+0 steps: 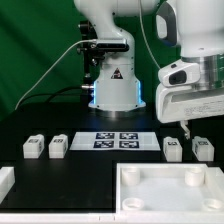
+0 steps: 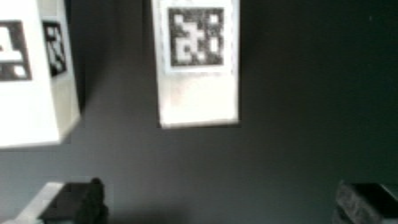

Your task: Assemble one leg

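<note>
hovering gripper, jaws apart, above leg

Robotics lab — white robot arm standing at the back of a black worktop, green curtain behind it — pale cable looped across the curtain. Marker board with four printed square tags lies flat on the worktop in front of the arm.

We saw white legs bearing black-and-white square tags, a white marker board printed with like patterns, a black desk and a green backdrop.
</note>
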`<action>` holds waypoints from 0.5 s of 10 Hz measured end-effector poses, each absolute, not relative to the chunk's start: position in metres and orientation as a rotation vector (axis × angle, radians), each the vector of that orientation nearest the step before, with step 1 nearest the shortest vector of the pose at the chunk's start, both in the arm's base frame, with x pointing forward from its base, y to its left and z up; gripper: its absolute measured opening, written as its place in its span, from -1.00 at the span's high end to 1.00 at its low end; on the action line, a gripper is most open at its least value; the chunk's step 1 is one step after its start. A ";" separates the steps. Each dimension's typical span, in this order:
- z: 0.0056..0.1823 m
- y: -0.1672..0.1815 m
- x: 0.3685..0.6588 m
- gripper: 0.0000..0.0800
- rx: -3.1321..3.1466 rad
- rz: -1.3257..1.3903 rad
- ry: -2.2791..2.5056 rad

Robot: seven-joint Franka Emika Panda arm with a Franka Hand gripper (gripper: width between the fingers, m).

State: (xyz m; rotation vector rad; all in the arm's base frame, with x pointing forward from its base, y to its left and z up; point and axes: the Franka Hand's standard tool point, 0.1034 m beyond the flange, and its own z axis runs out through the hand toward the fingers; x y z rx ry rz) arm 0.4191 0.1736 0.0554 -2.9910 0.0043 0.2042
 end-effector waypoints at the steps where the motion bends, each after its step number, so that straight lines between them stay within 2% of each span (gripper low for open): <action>1: 0.057 0.176 0.414 -0.62 -2.983 0.422 0.029; 4: 0.046 0.183 0.408 -0.62 -2.913 0.804 -0.030; 5: 0.040 0.178 0.412 -0.62 -2.892 0.797 -0.059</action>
